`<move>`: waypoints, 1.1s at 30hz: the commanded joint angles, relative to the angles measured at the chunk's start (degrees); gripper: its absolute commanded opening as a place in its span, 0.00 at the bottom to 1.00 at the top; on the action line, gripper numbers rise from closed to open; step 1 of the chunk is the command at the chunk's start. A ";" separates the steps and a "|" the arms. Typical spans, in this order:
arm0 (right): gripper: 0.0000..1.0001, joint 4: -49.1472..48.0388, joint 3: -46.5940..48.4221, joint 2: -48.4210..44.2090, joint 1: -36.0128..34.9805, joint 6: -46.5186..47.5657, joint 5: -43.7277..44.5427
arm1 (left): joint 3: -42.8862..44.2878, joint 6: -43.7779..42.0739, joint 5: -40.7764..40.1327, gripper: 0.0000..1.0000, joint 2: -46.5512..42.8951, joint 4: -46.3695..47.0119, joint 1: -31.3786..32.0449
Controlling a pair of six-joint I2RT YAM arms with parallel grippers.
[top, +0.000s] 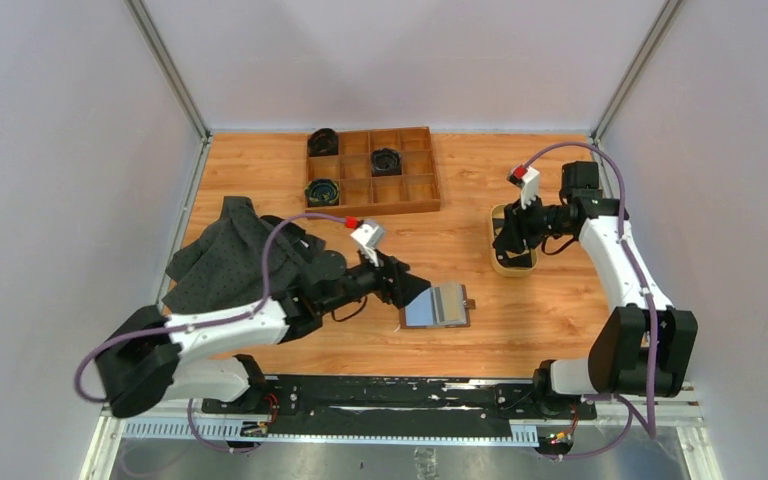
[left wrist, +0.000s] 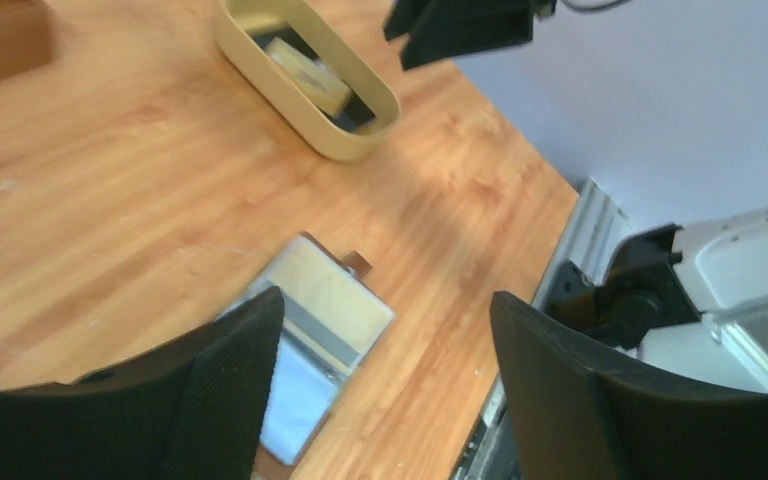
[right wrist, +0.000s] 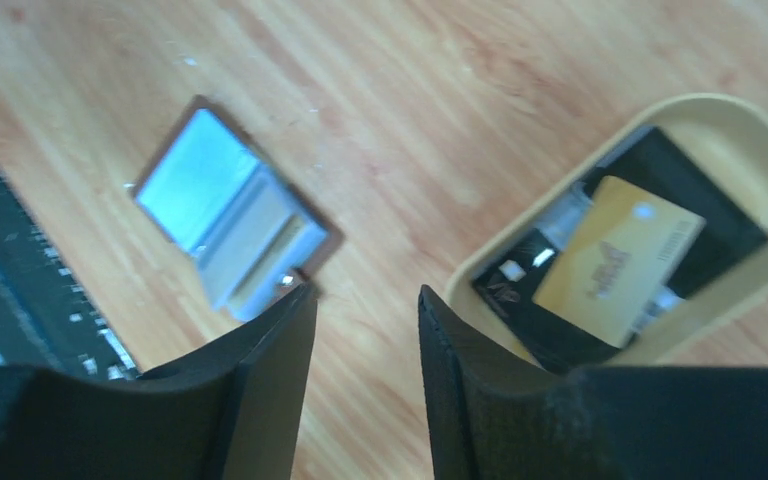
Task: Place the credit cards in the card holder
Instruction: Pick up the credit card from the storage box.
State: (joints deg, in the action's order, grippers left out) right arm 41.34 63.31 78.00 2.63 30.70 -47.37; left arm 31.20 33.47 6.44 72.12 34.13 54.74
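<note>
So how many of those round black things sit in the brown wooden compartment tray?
3 round black things: one far left, one middle, one near left; none looks hidden.

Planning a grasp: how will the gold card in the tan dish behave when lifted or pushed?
The gold card looks thin, flat and glossy: probably stiff, light and slippery. It lies on dark cards inside the tan dish, so a push would likely slide it to the wall. Pinching its flat face seems hard; an edge may be needed.
</note>
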 commanded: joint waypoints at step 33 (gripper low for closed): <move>0.67 -7.01 9.38 21.41 -0.70 -0.02 26.72 | -23.77 -1.97 -28.85 1.00 -35.05 -8.27 -3.25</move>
State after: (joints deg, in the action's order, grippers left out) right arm 33.82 71.48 98.52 2.59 30.89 -21.34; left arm 8.84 28.97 -20.01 37.39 23.46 52.42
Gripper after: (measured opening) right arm 0.673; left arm 0.999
